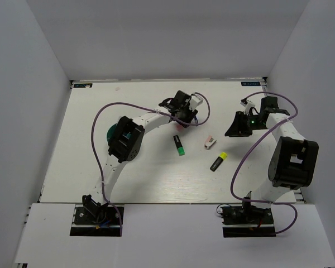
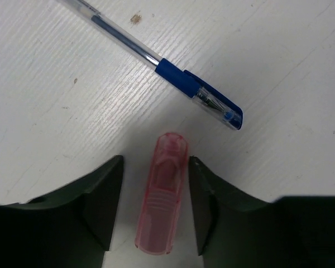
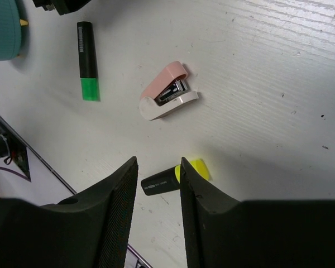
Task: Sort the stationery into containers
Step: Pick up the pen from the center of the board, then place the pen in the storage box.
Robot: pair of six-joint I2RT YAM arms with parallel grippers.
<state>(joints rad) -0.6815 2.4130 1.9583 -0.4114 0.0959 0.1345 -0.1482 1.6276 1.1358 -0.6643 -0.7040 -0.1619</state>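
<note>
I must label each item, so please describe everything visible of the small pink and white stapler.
The stapler is small, with a pink top, a white base and grey metal between them; it looks plastic. It lies on its side on the white table, touching nothing else, near the yellow highlighter.

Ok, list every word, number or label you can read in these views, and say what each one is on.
No text here is legible.
Blue sticker on the far edge of the table: print too small to read.
Second blue sticker on that edge: too small to read.
Black-green highlighter: white print along the barrel, blurred.
Blue pen: no marking visible.
</note>
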